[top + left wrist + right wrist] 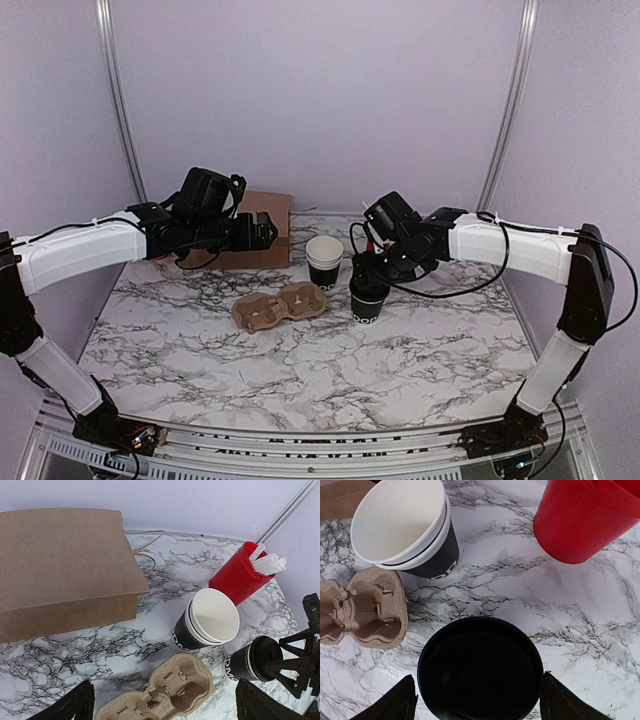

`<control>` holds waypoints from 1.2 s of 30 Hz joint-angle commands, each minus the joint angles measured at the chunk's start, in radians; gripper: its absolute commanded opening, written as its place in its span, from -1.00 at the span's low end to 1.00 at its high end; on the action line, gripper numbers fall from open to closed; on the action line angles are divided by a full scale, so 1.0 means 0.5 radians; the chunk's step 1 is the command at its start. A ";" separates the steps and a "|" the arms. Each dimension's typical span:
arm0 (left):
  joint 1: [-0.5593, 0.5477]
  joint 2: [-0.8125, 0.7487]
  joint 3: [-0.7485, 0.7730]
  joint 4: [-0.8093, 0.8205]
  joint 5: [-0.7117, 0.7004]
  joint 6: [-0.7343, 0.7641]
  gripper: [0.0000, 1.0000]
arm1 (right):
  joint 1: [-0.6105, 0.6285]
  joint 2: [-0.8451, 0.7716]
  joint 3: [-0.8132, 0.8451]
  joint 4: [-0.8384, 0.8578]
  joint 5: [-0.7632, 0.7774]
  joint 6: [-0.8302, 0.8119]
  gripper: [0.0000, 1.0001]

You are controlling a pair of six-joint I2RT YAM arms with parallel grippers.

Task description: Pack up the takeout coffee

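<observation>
- Top external: high behind the arm bases (110, 430), looking forward and down, far off.
- Left wrist: slanting down, nearer.
- Right wrist: straight down, closest — all three share the takeout coffee (368, 298).

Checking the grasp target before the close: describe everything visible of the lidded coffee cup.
The takeout coffee is a small black paper cup with white lettering and a round black plastic lid on. It stands upright on the marble table, right of the cardboard carrier, near the lidless cup stack, touching neither. The right gripper straddles it from above; contact cannot be told.
</observation>
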 commanded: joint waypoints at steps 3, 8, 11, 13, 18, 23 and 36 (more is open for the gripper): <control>0.014 -0.046 -0.016 0.058 0.035 -0.026 0.98 | 0.039 0.036 0.074 -0.027 0.049 0.014 0.58; 0.014 -0.037 -0.017 0.056 0.047 -0.034 0.98 | 0.049 0.050 0.070 -0.030 0.060 0.011 0.53; 0.016 -0.031 -0.014 0.061 0.058 -0.044 0.98 | 0.053 0.063 0.066 -0.030 0.072 0.006 0.52; 0.014 -0.027 -0.016 0.060 0.064 -0.047 0.98 | 0.059 0.072 0.066 -0.033 0.077 0.004 0.51; 0.014 -0.018 -0.008 0.059 0.075 -0.054 0.99 | 0.070 0.091 0.068 -0.058 0.119 0.004 0.51; 0.015 -0.006 0.002 0.059 0.085 -0.061 0.99 | 0.074 0.091 0.057 -0.072 0.145 0.009 0.52; 0.014 0.018 0.010 0.064 0.115 -0.079 0.98 | 0.077 0.087 0.021 -0.062 0.157 0.021 0.60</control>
